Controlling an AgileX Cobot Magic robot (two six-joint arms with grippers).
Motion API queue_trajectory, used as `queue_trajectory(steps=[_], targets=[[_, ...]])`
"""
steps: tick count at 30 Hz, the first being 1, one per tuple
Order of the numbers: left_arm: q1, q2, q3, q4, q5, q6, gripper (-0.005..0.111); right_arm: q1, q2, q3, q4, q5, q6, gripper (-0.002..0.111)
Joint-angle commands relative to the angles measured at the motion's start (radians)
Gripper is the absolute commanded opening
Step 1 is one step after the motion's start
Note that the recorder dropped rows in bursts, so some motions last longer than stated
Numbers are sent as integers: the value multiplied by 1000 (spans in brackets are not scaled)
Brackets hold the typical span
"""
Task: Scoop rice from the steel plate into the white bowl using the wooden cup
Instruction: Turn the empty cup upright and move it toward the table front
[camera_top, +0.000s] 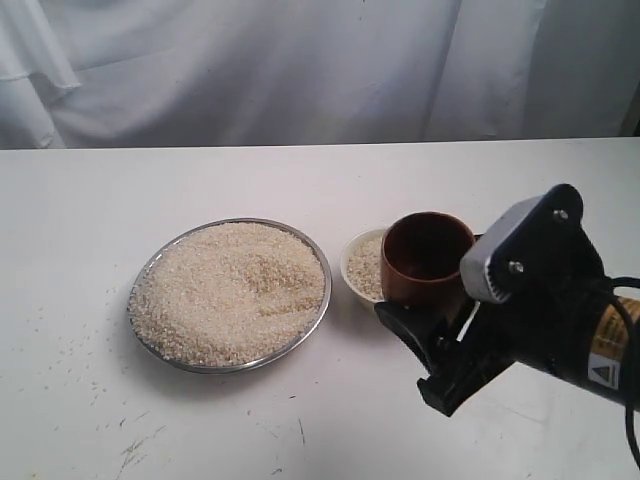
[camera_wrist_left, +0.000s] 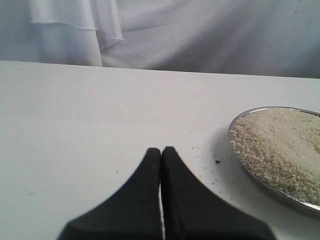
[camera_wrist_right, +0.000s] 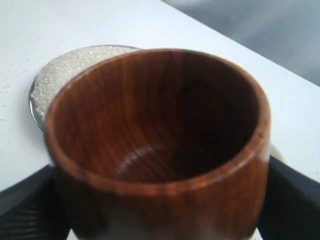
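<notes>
The steel plate lies left of centre, heaped with rice. To its right stands the white bowl, with some rice in it. My right gripper is shut on the wooden cup, which is upright, close beside the bowl and partly in front of it. In the right wrist view the cup is empty, with a finger on either side and the plate's rice behind it. My left gripper is shut on nothing, over bare table beside the plate's rim. It does not show in the exterior view.
Dark specks and scratches dot the white table near its front left. A white cloth hangs along the back edge. My right arm fills the front right corner.
</notes>
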Motion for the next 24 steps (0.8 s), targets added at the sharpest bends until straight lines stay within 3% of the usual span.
queue_trajectory(steps=[1,14,24], targets=[[2,-4,5,-1,-7,-1,0,-39,-6,69,13,-184,-23,0],[2,-4,5,-1,-7,-1,0,-60,62,76,84,-319,105,0],[2,-4,5,-1,-7,-1,0,-78,199,76,108,-429,71,0]])
